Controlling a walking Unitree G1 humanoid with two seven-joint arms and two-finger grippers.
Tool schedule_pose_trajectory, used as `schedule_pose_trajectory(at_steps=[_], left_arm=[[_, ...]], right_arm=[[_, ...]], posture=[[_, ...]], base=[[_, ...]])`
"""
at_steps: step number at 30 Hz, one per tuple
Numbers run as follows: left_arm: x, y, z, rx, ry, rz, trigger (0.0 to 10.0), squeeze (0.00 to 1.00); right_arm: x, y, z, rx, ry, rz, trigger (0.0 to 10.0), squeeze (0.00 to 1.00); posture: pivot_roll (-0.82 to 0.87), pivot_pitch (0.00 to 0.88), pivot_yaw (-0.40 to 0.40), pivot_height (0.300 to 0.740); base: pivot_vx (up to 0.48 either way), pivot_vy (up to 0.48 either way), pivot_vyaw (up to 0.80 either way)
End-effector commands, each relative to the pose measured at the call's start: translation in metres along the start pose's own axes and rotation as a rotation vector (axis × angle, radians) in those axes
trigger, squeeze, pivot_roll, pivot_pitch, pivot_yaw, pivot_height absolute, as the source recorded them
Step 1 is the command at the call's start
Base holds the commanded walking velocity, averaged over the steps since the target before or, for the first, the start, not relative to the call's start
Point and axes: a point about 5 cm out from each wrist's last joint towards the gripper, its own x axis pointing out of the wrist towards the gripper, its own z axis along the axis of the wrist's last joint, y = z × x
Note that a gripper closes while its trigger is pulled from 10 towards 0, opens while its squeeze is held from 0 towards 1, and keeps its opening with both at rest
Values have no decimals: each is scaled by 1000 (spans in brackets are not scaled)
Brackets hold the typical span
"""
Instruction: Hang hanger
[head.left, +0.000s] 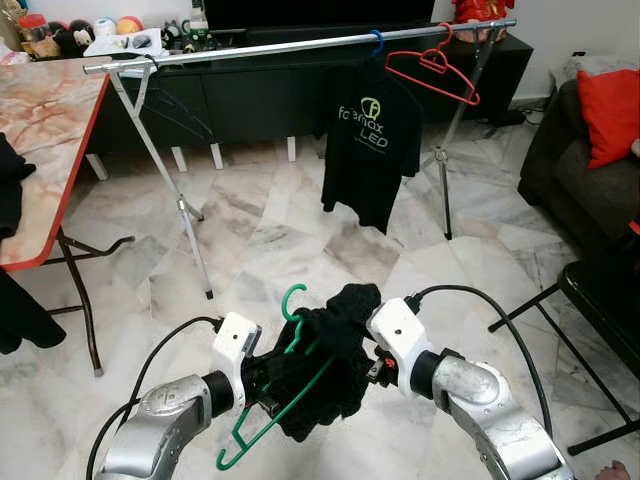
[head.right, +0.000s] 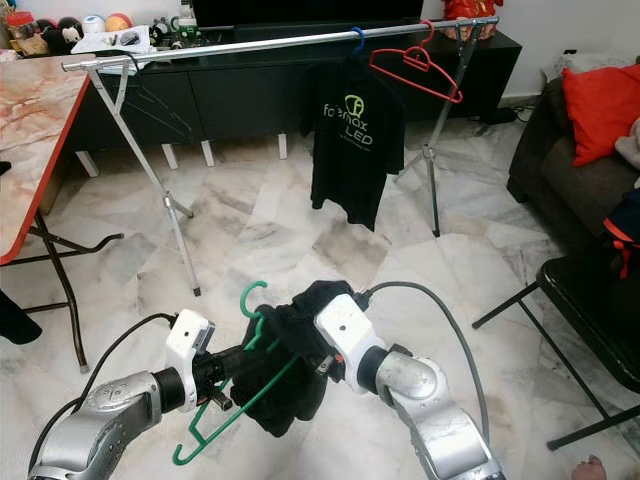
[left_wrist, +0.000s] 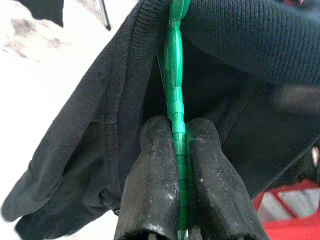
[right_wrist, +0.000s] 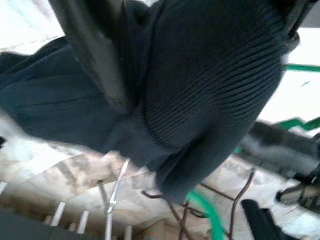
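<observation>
The left pincer (left_wrist: 177, 165) is clamped tight on the green hanger (head.left: 290, 385), low in front of the robot at 6 o'clock. The right pincer (head.left: 365, 345) is buried in the black garment (head.left: 335, 365) bunched over the hanger; I cannot tell how its fingers stand. The clothes rail (head.left: 300, 45) stands well apart at 12 o'clock, already carrying a black T-shirt (head.left: 368, 150) and a red hanger (head.left: 430, 65). The garment looks only half seated, so it may slide off while carried. The hook (head.left: 292, 298) could also twist and miss the rail.
</observation>
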Motion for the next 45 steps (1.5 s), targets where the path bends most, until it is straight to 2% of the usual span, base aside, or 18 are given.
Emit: schedule_pose_trajectory(at_steps=[1, 10, 12, 14, 15, 20, 21, 22, 26, 28, 29, 31, 32, 33, 35, 36, 43, 45], left_arm=[[-1, -5, 14, 9, -66, -46, 10000, 0], [-3, -13, 11, 33, -48, -126, 10000, 0], [-3, -13, 11, 24, -48, -125, 10000, 0], [-4, -13, 9, 18, -45, -125, 10000, 0], [-4, -13, 9, 14, -43, -126, 10000, 0], [-3, -13, 8, 8, -46, -128, 10000, 0], [-3, -13, 8, 8, -46, -129, 10000, 0], [-3, -13, 9, 11, -47, -134, 10000, 0], [-4, -11, 7, 34, -30, -142, 10000, 0], [-6, -11, 4, 66, -12, -156, 10000, 0], [-7, -12, 2, 93, -1, -169, 10000, 0], [-13, -11, -3, 171, 34, -211, 10000, 0], [-13, -11, -3, 171, 34, -211, 10000, 0], [-16, -12, -6, 190, 56, -248, 10000, 0], [-21, -14, -9, 215, 85, -298, 10000, 0], [-21, -14, -9, 215, 85, -298, 10000, 0], [-24, -16, -11, 288, 144, -432, 10000, 0], [-25, -16, -11, 290, 153, -450, 10000, 0]], right_arm=[[-1, 6, -1, -5, 5, 33, 10000, 1000], [-1, 3, 2, -7, -5, 8, 10000, 1000], [0, -2, 6, -1, -36, -32, 10000, 1000], [0, -6, 19, 29, -125, -54, 10000, 1000], [-1, -1, 29, 44, -184, -12, 10000, 1000], [-7, 9, 35, -18, -224, 74, 10000, 1000], [-8, 9, 36, -34, -231, 78, 10000, 631], [-14, 0, 42, -47, -259, 27, 10000, 0], [-30, -32, 56, -45, -301, -116, 10000, 0], [-41, -44, 61, -79, -310, -123, 10000, 0], [-48, -48, 60, -131, -289, -100, 10000, 0], [-63, -56, 50, -255, -184, 7, 10000, 0], [-63, -56, 50, -255, -184, 7, 10000, 0], [-68, -57, 45, -280, -133, 90, 10000, 0], [-72, -56, 37, -298, -71, 208, 10000, 0], [-72, -56, 37, -298, -71, 208, 10000, 0], [-73, -50, 15, -299, 79, 617, 10000, 0], [-72, -51, 13, -304, 95, 645, 10000, 0]], posture=[[-4, 149, -1, 721], [-5, 145, -4, 721], [-5, 145, -5, 721], [-7, 142, -6, 721], [-10, 141, -7, 721], [-13, 139, -10, 721], [-13, 139, -10, 721], [-18, 139, -12, 721], [-31, 142, -12, 721], [-35, 144, -12, 721], [-36, 145, -11, 721], [-42, 149, -12, 721], [-42, 149, -12, 721], [-50, 153, -13, 721], [-53, 154, -13, 721], [-53, 154, -13, 721], [-50, 170, -16, 721], [-50, 170, -16, 721]], base=[[0, 0, 0], [0, 0, 0], [0, 0, 0], [0, 0, 0], [0, 0, 0], [0, 0, 0], [0, 0, 0], [0, 0, 0], [0, 0, 0], [0, 0, 0], [0, 0, 0], [0, 0, 0], [0, 0, 0], [0, 0, 0], [0, 0, 0], [0, 0, 0], [0, 0, 0], [0, 0, 0]])
